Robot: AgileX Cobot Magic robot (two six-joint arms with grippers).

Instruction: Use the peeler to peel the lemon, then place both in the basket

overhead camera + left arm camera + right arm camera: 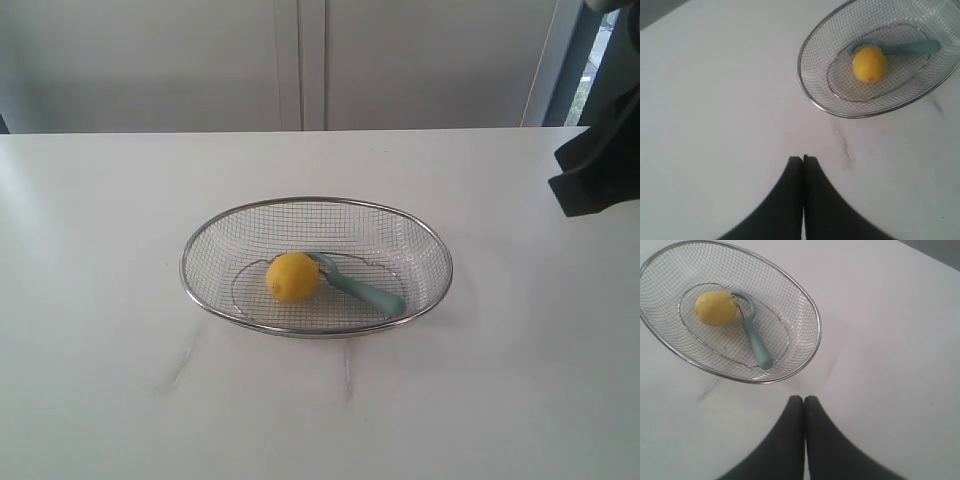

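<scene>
Since the small oval yellow lemon (293, 277) and the slim teal-handled, metal-bladed peeler (365, 291) both lie in the wide silver wire-mesh basket (183, 268), the putting-away looks done. The lemon's skin looks whole and yellow, so I doubt it is peeled. My left gripper (803, 160) and right gripper (804, 401) are clenched on nothing, over the white table (100, 380) beside the basket.

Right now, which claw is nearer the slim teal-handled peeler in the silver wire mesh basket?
Right. The right claw hangs high above the table, well to the right of the basket, on the peeler's side; the left claw is farther off, on the yellow lemon's side.
</scene>
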